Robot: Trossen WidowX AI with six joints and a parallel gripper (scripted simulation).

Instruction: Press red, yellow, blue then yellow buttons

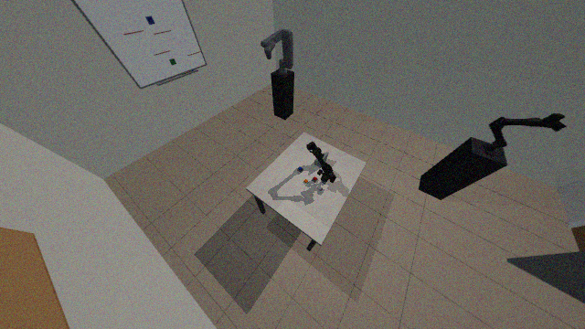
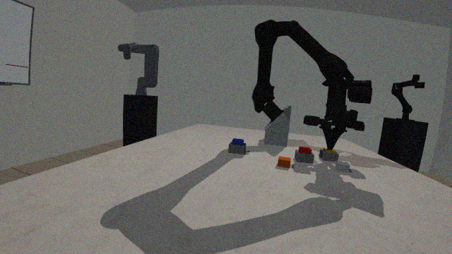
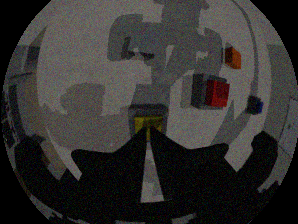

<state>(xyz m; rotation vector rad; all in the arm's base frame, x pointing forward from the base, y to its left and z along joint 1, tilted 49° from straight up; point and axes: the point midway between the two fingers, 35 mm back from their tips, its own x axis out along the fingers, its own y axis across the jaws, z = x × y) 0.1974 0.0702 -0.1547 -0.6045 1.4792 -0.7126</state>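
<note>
My gripper [image 2: 330, 149] [image 3: 148, 129] is shut and empty, pointing straight down, with its fingertips on the yellow button [image 2: 325, 151] [image 3: 142, 121]. The yellow cap sits low in its grey housing and looks pushed down; in the top view the arm hides it. The red button [image 1: 314, 179] [image 2: 305, 150] [image 3: 218, 93] stands beside it, its cap raised and untouched. The blue button [image 1: 300, 169] [image 2: 238, 141] [image 3: 259, 106] stands farther off, nearer the arm's base, its cap raised in the exterior view.
An orange block [image 1: 306, 181] [image 2: 284, 162] [image 3: 233, 58] lies near the red button. A light grey block [image 2: 342, 166] lies close to the yellow button's housing. The arm's shadow falls across the white table [image 1: 315, 219] [image 2: 106, 183]. Two other arms stand on black pedestals away from the table.
</note>
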